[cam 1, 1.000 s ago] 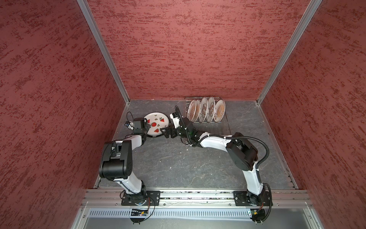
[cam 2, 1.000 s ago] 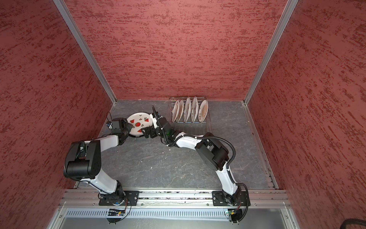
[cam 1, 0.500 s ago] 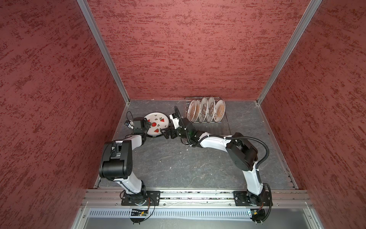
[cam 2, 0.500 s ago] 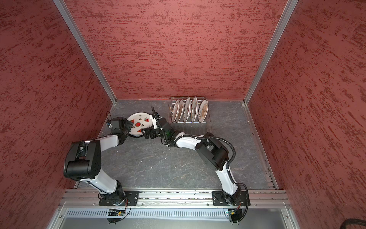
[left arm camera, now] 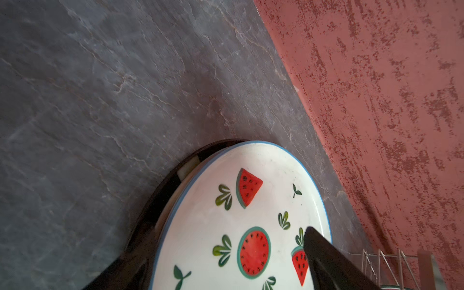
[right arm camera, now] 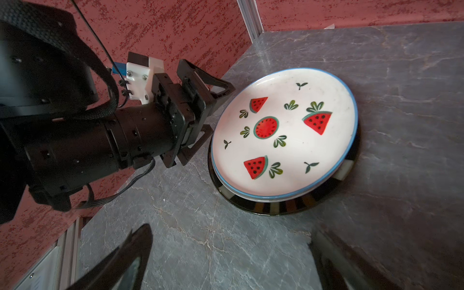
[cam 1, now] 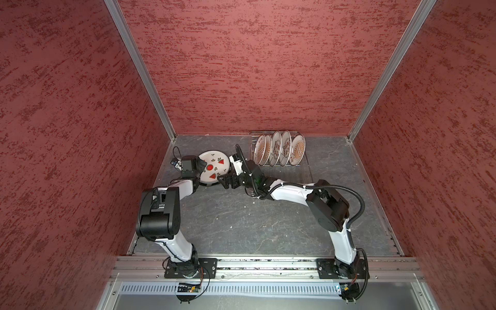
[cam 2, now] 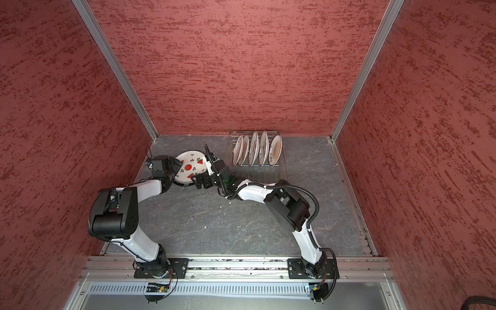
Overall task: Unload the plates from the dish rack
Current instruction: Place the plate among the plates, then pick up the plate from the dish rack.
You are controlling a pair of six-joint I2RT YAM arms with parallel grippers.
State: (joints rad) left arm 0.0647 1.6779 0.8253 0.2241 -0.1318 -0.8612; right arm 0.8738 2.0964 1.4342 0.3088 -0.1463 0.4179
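Watermelon plate [right arm camera: 283, 133] sits on a dark plate [right arm camera: 276, 209], on the left of the table. Left gripper [right arm camera: 219, 110] is by its edge, jaws apart. Right gripper [right arm camera: 231, 236] has jaws apart too.

In a top view I have my left gripper [cam 1: 201, 166] at the left edge of the watermelon plate [cam 1: 216, 164]. The plate lies flat on the grey table [cam 1: 241, 222], with the edge of a dark plate [cam 1: 206, 184] showing under it. My right gripper [cam 1: 223, 182] hovers above the table, just beside the plate's near-right edge. Behind my right arm the dish rack [cam 1: 302, 163] stands by the back wall, with five plates [cam 1: 276, 147] upright in a row in it. Both grippers' jaws stand open
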